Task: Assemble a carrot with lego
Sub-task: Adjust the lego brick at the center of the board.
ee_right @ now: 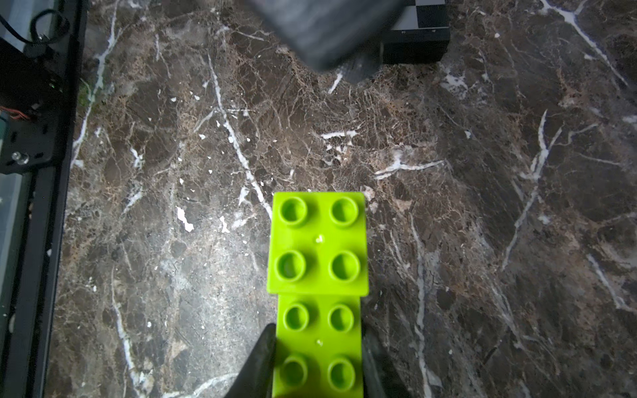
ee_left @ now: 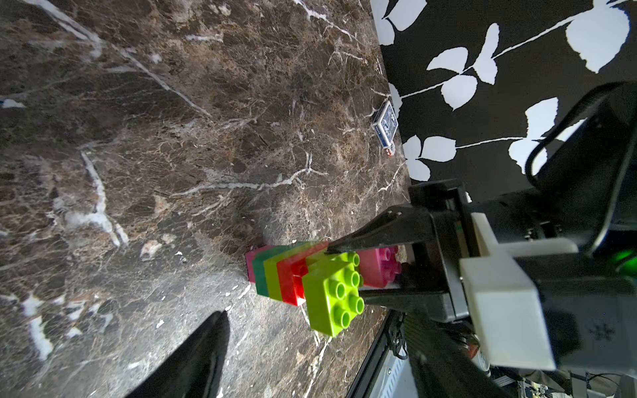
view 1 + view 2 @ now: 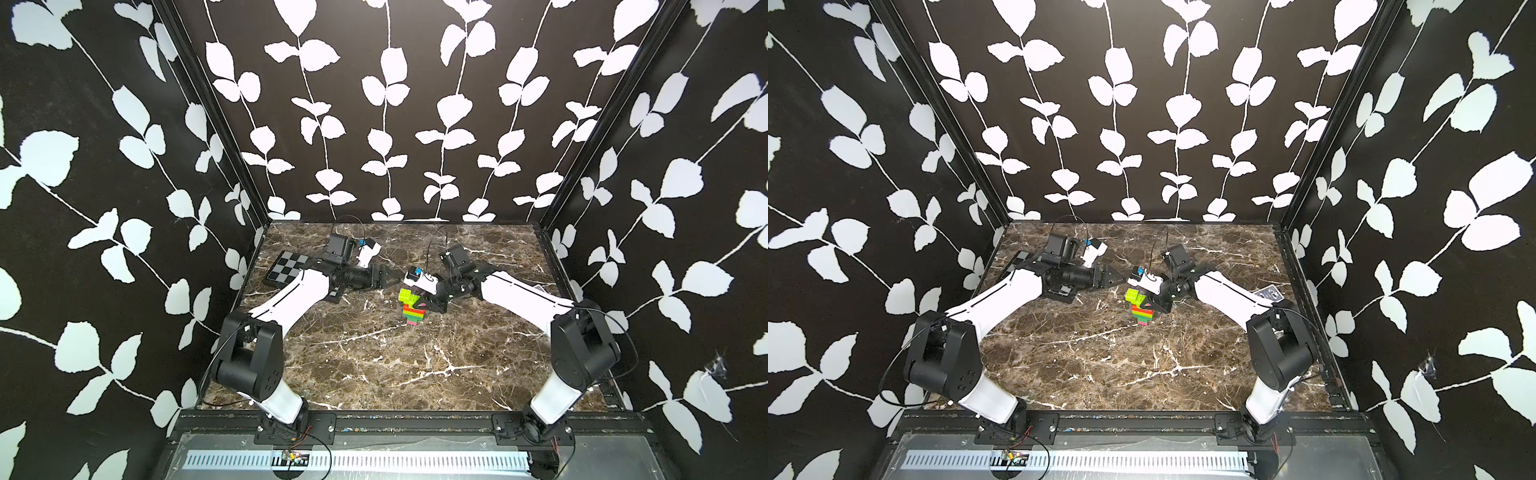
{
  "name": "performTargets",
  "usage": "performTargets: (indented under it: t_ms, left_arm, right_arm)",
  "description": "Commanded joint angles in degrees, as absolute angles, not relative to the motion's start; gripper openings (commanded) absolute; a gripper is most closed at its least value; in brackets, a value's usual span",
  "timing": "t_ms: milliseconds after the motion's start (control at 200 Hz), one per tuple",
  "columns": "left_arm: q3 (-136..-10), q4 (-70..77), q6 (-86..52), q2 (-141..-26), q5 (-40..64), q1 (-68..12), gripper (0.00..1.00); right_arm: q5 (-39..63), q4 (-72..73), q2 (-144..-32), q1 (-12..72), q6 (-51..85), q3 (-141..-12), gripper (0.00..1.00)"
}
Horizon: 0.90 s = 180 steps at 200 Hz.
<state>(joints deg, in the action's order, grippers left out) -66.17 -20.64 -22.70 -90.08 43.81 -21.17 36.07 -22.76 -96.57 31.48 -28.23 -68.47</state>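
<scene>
The carrot point(image 3: 413, 311) looks fully stacked, no loose bricks in sight, its lime end pinched in the right hand point(image 1: 317, 344). The left hand point(image 3: 390, 277) hangs spread and empty just beside; perhaps only a final press remains.

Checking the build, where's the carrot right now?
In both top views the carrot is mid-table, its lime end clamped in the right gripper.

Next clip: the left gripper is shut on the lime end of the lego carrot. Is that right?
Not quite: the right gripper, not the left, is shut on the lime end of the carrot, as the right wrist view shows. The left gripper stands open, apart from it.
</scene>
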Motion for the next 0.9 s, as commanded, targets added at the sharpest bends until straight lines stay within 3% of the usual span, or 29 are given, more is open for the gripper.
performTargets:
  t_ms: [0,90,405,895]
  left_arm:
    - [-64.4,-19.1,-23.0,-86.4,43.2,-20.8,0.82]
    - [-63.1,-16.5,-24.7,-85.5,42.3,-20.8,0.82]
    - [-61.1,-11.6,-28.9,-86.0,43.2,-20.8,0.8]
    - [-58.3,-6.6,-30.6,-86.4,43.8,-21.2,0.8]
  right_arm:
    - [42.8,-10.9,-92.3,28.9,-12.7,-63.0,0.27]
    - [45.9,1.5,-92.3,27.1,4.7,-59.4,0.28]
    - [53.6,18.8,-102.9,22.6,42.9,-55.6,0.3]
    - [54.2,16.3,-110.8,18.2,55.1,-56.1,0.43]
